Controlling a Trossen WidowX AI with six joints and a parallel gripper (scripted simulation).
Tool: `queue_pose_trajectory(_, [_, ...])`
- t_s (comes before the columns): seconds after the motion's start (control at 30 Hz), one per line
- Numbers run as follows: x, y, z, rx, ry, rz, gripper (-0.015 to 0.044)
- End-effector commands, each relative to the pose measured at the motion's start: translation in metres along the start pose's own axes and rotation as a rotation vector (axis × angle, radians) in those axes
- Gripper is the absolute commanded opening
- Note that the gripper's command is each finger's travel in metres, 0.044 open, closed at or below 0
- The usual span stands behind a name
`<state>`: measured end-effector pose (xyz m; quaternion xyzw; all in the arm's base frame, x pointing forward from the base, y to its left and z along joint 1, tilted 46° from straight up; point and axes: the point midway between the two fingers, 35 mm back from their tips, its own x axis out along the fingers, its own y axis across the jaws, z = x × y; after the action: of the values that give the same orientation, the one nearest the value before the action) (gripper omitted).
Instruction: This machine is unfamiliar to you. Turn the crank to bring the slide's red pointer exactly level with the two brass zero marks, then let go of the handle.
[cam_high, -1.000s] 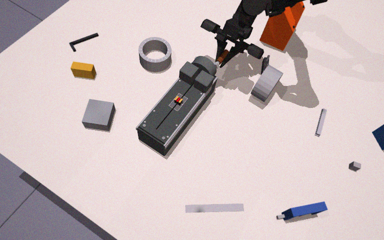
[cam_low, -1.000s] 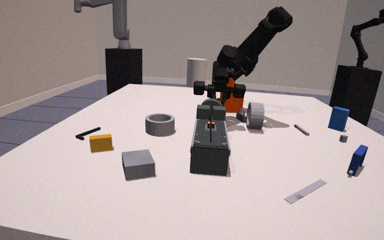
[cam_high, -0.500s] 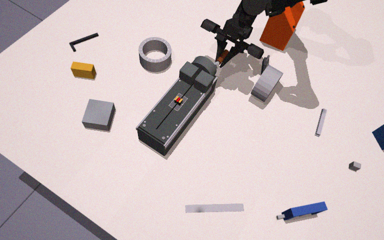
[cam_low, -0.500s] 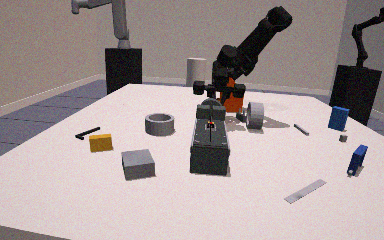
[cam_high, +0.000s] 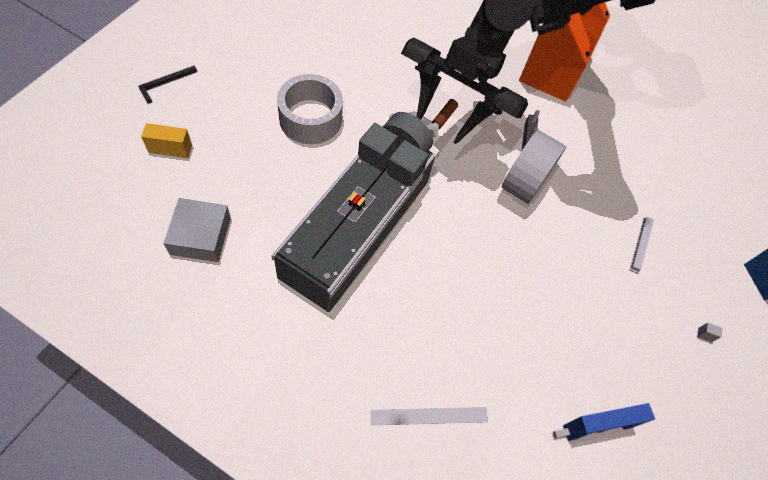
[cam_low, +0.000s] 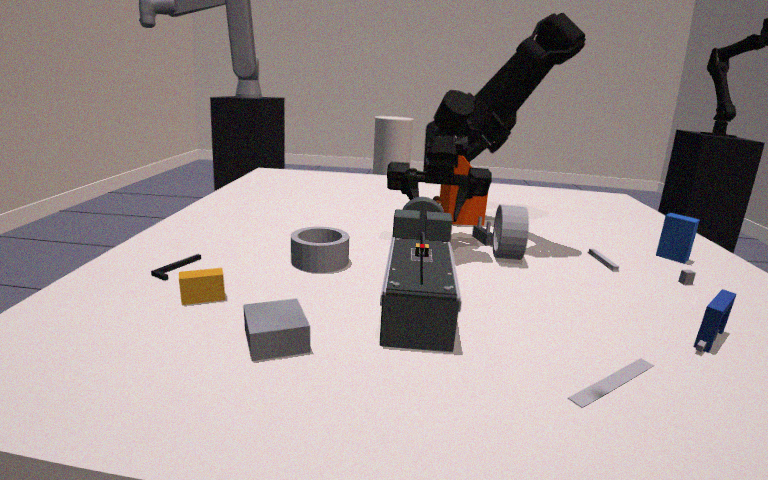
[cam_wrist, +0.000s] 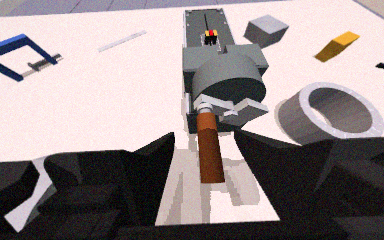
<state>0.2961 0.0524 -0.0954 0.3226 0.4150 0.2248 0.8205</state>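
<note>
The dark grey machine (cam_high: 325, 234) (cam_low: 419, 319) (cam_wrist: 195, 27) stands on the table. Its red pointer (cam_high: 356, 199) (cam_low: 422, 246) (cam_wrist: 211, 33) sits between the two brass marks and looks level with them, as far as this size shows. The brown crank handle (cam_high: 445, 114) (cam_wrist: 211, 155) sticks out from the round hub (cam_high: 408, 129) (cam_wrist: 227, 75) at the machine's end. My gripper (cam_high: 438, 129) (cam_low: 437, 208) (cam_wrist: 204, 134) is open, its fingers on either side of the handle with a visible gap to each. The handle is mostly hidden in the exterior view.
A grey ring (cam_high: 310, 133) (cam_low: 320, 257) (cam_wrist: 295, 115) stands beside the machine. A grey wheel-like part (cam_high: 534, 166) (cam_low: 511, 232) stands close on the other side. A grey block (cam_high: 197, 226), a yellow block (cam_high: 165, 140), a black angled bar (cam_high: 169, 78) and a blue tool (cam_high: 617, 418) lie farther off.
</note>
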Motion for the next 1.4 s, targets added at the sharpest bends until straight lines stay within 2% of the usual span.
queue_pose_trajectory(0.0, [0.000,0.000,0.000,0.000,0.000,-0.001,0.0420])
queue_pose_trajectory(0.03, [0.000,0.000,0.000,0.000,0.000,-0.001,0.0440])
queue_pose_trajectory(0.77, [-0.040,-0.002,0.042,-0.001,0.002,-0.005,0.0440])
queue_pose_trajectory(1.17, [-0.084,-0.002,0.082,0.010,0.011,-0.010,0.0440])
queue_pose_trajectory(1.37, [-0.075,-0.007,0.097,0.019,0.026,-0.022,0.0440])
